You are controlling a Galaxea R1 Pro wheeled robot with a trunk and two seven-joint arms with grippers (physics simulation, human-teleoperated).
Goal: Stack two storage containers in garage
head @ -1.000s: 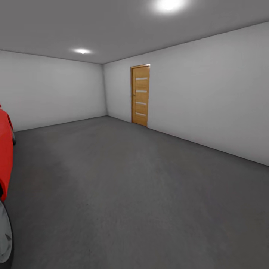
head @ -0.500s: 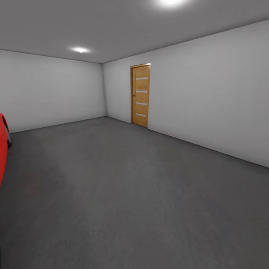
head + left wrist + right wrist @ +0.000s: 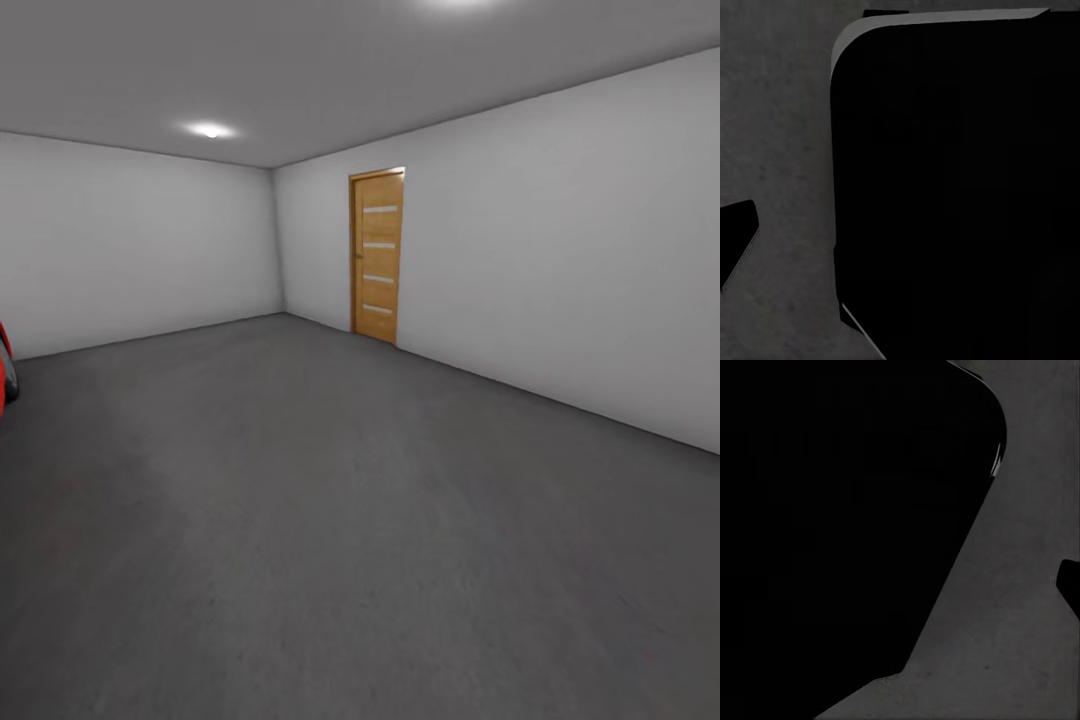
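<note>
I am in the garage, with plain white-grey walls around a wide dark grey floor (image 3: 350, 520). The storage containers are out of view. In the left wrist view a large black shape (image 3: 952, 180) hangs over the speckled floor (image 3: 780, 112), with a small black tip (image 3: 736, 240) at the frame's edge. The right wrist view has a similar black mass (image 3: 847, 517) above the floor (image 3: 1012, 637) and a black tip (image 3: 1069, 583) at its edge. Neither view lets me tell how the jaws stand.
A wooden door (image 3: 378, 255) with pale slats stands shut in the right wall near the far corner. A sliver of the red car (image 3: 5, 375) shows at the left edge. The right wall (image 3: 580, 260) runs well off to my right.
The whole head view has shifted as I moved: the red car has slid almost out past the left edge, while the door has stayed nearly in place.
</note>
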